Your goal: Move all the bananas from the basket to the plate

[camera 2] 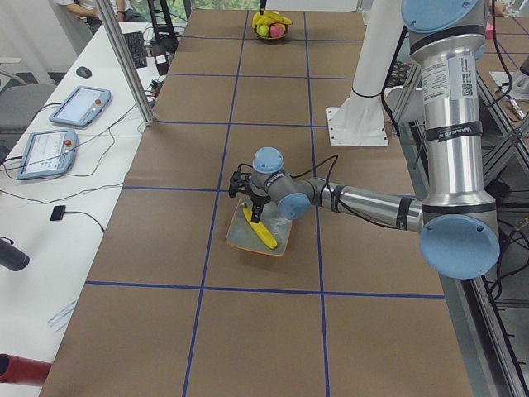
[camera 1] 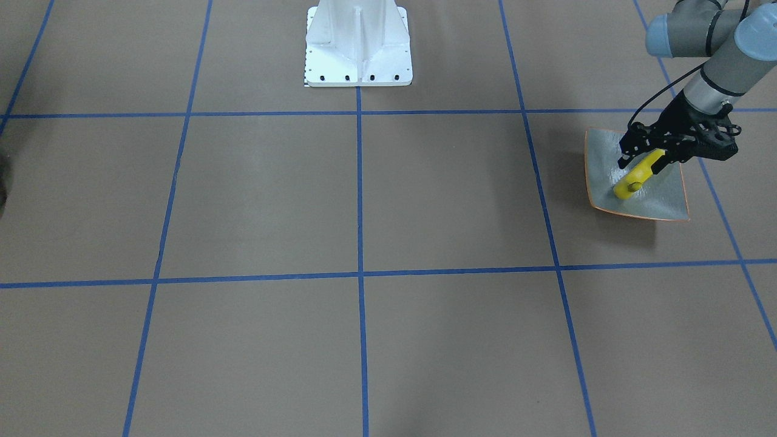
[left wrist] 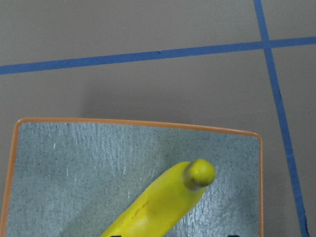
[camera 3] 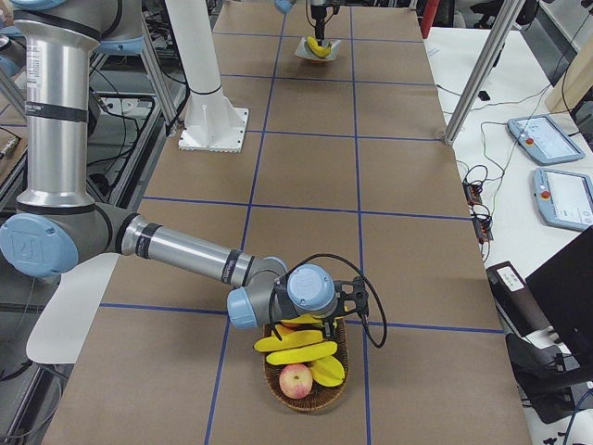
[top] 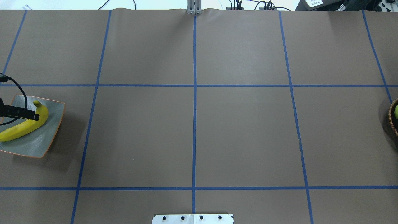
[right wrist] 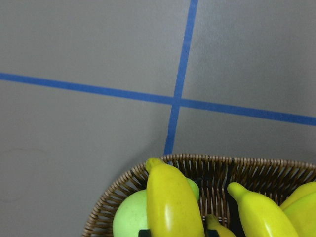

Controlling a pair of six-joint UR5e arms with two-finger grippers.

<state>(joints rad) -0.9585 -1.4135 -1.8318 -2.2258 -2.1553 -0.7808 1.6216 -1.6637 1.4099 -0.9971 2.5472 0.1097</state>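
- Bananas: one banana (top: 21, 129) lies slantwise on the plate (top: 40, 143). Its stem tip points to the far rim and stops inside it.
- The other bananas (camera 3: 298, 350) are piled in the basket (right wrist: 222, 163) with a red apple (camera 3: 295, 380) and a green apple (right wrist: 129, 221).
- The left arm (camera 1: 722, 67) reaches down over the plate. Its jaws hang well above the banana, over the stem half. They stand open.
- The right arm (camera 3: 185, 250) leans over the basket, its jaws closed on one of the bananas.
- The plate sits near the bench's left end, inside one square of the blue tape lines (top: 194, 93). Its rim is apart from every line.
- The basket sits at the right end, and a tape line runs up to its rim.
- A broad stretch of brown bench (top: 242, 133) lies between plate and basket, which are well apart.
- The robot's white base (camera 1: 358, 48) stands midway along the robot's edge, and a metal post (top: 194, 7) midway along the far edge.
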